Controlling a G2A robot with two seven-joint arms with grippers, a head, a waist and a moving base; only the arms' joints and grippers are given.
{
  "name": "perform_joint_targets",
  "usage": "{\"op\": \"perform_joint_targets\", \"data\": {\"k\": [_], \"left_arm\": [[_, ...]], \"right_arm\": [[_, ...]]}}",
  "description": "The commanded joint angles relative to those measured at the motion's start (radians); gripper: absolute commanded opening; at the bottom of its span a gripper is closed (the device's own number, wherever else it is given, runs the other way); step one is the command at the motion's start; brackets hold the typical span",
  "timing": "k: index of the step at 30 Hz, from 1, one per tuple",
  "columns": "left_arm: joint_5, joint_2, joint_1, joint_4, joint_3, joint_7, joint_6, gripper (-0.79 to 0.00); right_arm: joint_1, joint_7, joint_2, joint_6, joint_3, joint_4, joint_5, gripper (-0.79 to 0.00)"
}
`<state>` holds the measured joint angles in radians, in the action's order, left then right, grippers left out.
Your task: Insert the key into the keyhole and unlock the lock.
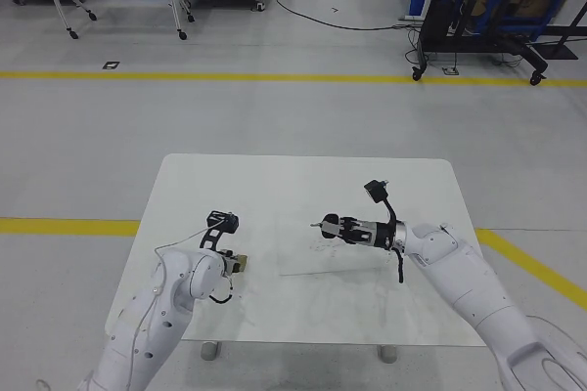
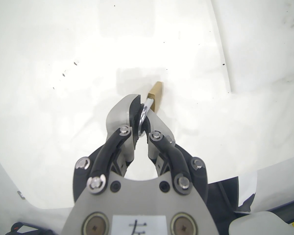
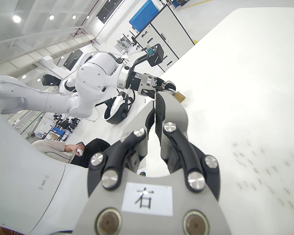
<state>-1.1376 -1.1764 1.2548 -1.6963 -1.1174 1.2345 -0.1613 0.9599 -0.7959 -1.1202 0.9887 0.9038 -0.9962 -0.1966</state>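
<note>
Found the left hand (image 2: 142, 110) pinched shut on the silver steel shackle (image 2: 144, 114) of a small brass-coloured padlock (image 2: 155, 96). Body pokes out past the fingertips, low over the left part of the flat white surface (image 2: 63, 37) (touching it or not: cannot tell). Found the right hand (image 1: 329, 228) pressed fully shut, well apart from the padlock and pointing across at it. Noted a thin metal tip just beyond its fingertips, taken for the small key (image 1: 317, 226). Keyhole too small to make out.

Judged as the approach stage: key not yet at the lock.

Risks, as judged from here:
- Held by the shackle alone, so liable to pivot or swing when pushed. Expect a skid off the brass instead of entry.
- Very little key to grip. Could twist or slide back between the pads on first contact, or drop to the surface.
- No proof of the keyhole face squaring up to the key. Any tilt means scraping or a jam partway in.
- On turning, likely to spin the whole body about the shackle rather than the cylinder.
- On release, body free to drop away and drag the key out.
</note>
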Motion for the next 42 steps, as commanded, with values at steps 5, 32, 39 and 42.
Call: {"op": "perform_joint_targets", "data": {"k": [5,32,39,42], "left_arm": [[-0.01,0.0,0.005,-0.007,-0.006,-0.014,0.005,-0.785],[0.425,-0.017,0.083,0.026,-0.125,-0.759,0.33,-0.785],[0.843,-0.046,-0.011,0.233,-0.057,-0.661,0.44,-0.785],[0.952,-0.06,-0.064,0.306,-0.016,-0.623,0.471,-0.785]], "right_arm": [[0.0,0.0,0.0,0.0,0.0,0.0,0.0,-0.785],[0.0,0.0,0.0,0.0,0.0,0.0,0.0,-0.785],[0.001,0.161,-0.049,-0.045,-0.055,-0.019,-0.138,-0.785],[-0.043,0.171,-0.076,-0.039,-0.09,0.028,-0.19,-0.785]]}}
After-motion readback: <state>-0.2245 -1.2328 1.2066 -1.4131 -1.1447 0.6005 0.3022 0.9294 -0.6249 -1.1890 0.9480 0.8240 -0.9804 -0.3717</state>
